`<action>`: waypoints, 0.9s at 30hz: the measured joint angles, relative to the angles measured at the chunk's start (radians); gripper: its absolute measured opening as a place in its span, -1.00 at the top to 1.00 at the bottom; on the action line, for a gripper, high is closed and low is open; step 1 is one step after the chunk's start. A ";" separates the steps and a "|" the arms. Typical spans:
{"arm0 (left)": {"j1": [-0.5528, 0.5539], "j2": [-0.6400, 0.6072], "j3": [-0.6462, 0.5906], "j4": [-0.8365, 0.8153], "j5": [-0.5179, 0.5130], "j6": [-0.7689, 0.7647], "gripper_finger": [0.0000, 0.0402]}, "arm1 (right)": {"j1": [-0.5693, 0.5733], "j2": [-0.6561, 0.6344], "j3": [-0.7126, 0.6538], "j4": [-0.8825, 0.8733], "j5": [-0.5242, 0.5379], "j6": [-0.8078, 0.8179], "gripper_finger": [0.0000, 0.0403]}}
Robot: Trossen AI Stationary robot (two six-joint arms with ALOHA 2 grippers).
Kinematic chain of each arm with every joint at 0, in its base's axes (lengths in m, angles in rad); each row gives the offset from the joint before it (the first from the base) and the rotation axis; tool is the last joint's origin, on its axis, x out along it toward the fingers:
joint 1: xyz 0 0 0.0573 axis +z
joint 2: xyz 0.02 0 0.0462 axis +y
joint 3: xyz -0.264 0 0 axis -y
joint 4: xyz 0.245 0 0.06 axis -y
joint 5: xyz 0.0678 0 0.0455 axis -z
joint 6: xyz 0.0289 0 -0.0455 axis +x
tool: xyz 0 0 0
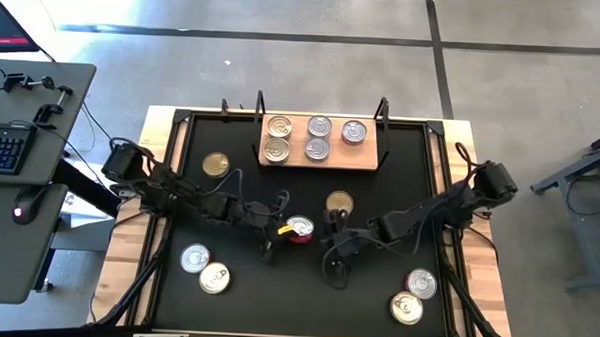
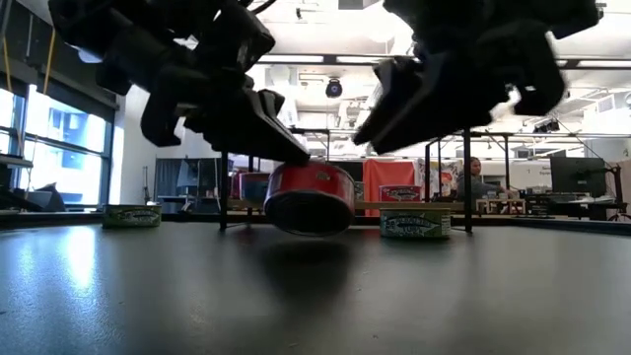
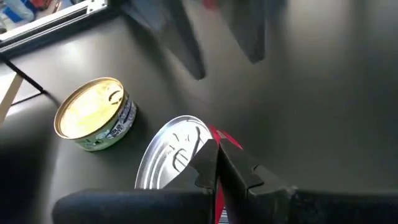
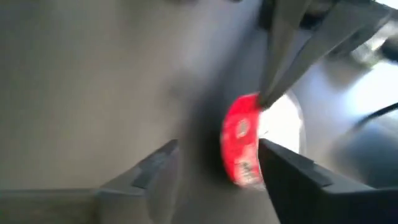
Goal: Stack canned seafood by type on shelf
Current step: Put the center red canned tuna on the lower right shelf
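A tin with a red wall and silver lid (image 1: 300, 230) is at the mat's middle, and my left gripper (image 1: 284, 228) is shut on it. The low view shows it tilted, just above the mat (image 2: 311, 197). My right gripper (image 1: 336, 238) is open just right of the tin, its fingers (image 4: 292, 177) wide apart and short of it. The wooden shelf (image 1: 320, 156) at the far edge carries several silver-lidded tins. A gold-lidded tin (image 1: 339, 202) stands on the mat just beyond the grippers. My left gripper pinches the red tin's rim (image 3: 210, 138) between its two fingers, one on the lid side and one on the red wall. The fingers come slanting down from the table's left. The tin hangs tilted, lid toward the shelf, clear of the mat.
Another gold-lidded tin (image 1: 215, 165) stands at the far left of the mat. One silver-lidded and one gold-lidded tin lie near left, and the same (image 1: 414, 296) near right. A desk with a keyboard (image 1: 6, 148) stands left of the table.
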 joint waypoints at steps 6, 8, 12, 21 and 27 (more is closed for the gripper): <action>0.022 -0.002 0.001 0.069 -0.002 -0.062 1.00 | -0.042 0.011 0.000 -0.088 0.183 -0.140 -0.22; 0.031 -0.003 0.001 0.073 -0.001 -0.079 0.99 | -0.067 0.033 0.000 -0.108 0.171 -0.095 -0.22; 0.049 -0.003 0.001 0.077 -0.002 -0.112 1.00 | -0.108 0.086 0.000 -0.059 0.087 -0.041 -0.22; 0.055 -0.003 0.001 0.076 -0.029 -0.097 1.00 | -0.128 0.180 0.000 0.101 -0.012 -0.012 -0.22; 0.050 -0.003 0.001 0.079 -0.053 -0.061 1.00 | -0.146 0.179 0.000 0.129 -0.038 0.046 -0.19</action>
